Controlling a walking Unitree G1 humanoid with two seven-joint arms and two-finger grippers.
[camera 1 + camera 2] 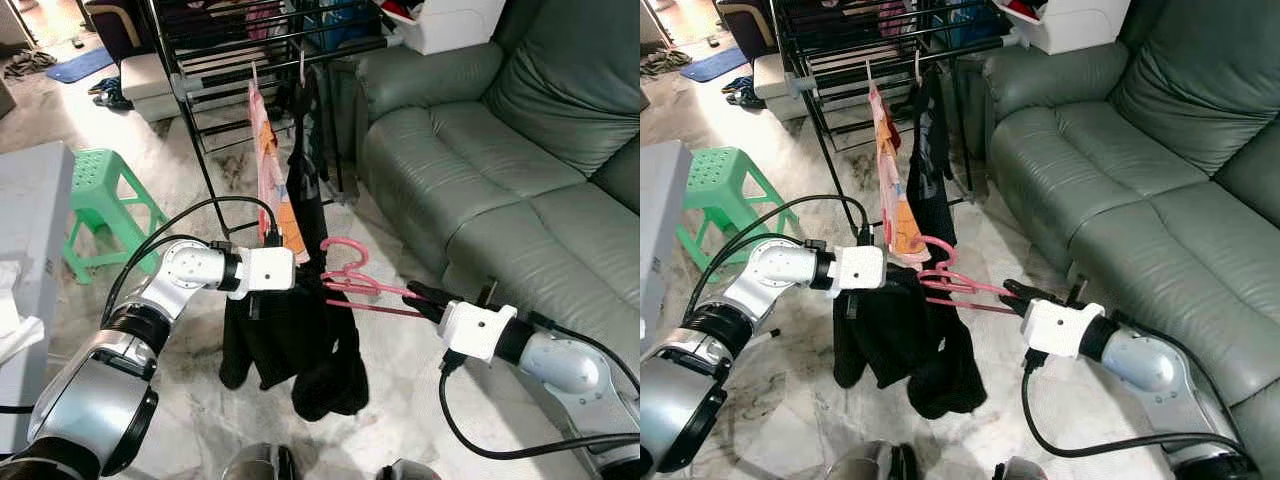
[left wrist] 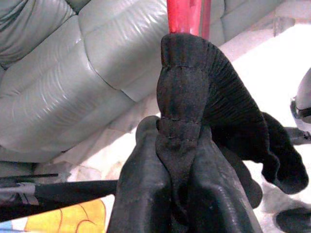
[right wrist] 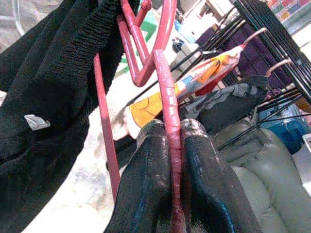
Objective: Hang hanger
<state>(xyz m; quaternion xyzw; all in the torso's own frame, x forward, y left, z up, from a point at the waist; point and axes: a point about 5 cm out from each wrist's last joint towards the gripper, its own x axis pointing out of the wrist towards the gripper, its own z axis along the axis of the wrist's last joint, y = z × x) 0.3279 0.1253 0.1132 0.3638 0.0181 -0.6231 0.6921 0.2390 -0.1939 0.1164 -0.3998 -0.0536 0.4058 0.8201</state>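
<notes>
Pink hanger (image 1: 352, 275) in right gripper (image 1: 418, 295)

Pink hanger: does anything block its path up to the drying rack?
Partly. The pink hanger, held by the right gripper, sits below the drying rack; an orange garment and a dark garment already hang on the near rail directly above it.

Bright daylight glares off the floor (image 1: 60, 110); head views sharp, wrist close-ups softly blurred.

A grey-green sofa (image 1: 500, 150) stands right; a green stool (image 1: 105, 205) stands left.
</notes>
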